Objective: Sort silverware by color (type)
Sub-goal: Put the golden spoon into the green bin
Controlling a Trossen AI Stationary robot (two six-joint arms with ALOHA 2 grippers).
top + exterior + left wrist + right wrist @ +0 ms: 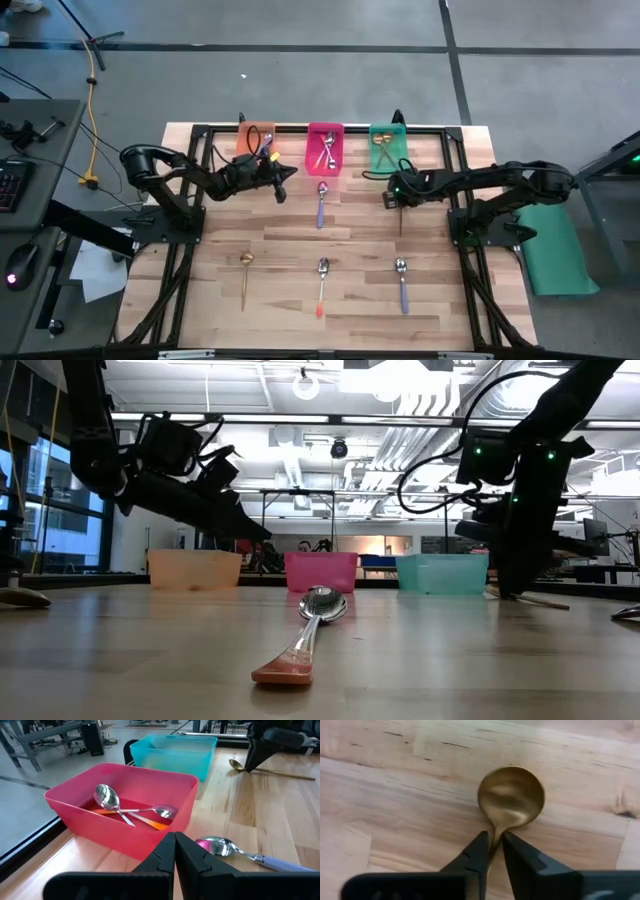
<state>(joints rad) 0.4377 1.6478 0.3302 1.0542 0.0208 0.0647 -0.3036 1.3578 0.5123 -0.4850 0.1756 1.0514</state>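
Front row: on the surface (300,300), three spoons well apart: a gold spoon (245,275), a red-handled spoon (322,285), a purple-handled spoon (402,280).
Middle: a second purple spoon (321,203) lies just in front of the pink bin (326,133).
Left jaws (283,188): pressed together with nothing between them, hovering beside the second purple spoon's bowl, near the pink bin.
Right jaws (491,851): pinching the neck of a gold spoon (511,797) that lies flat on the surface, in front of the green bin (388,131).
Far row: orange bin (257,133); the pink bin, holding two red-handled spoons (130,812); and the green bin, with two gold spoons inside.
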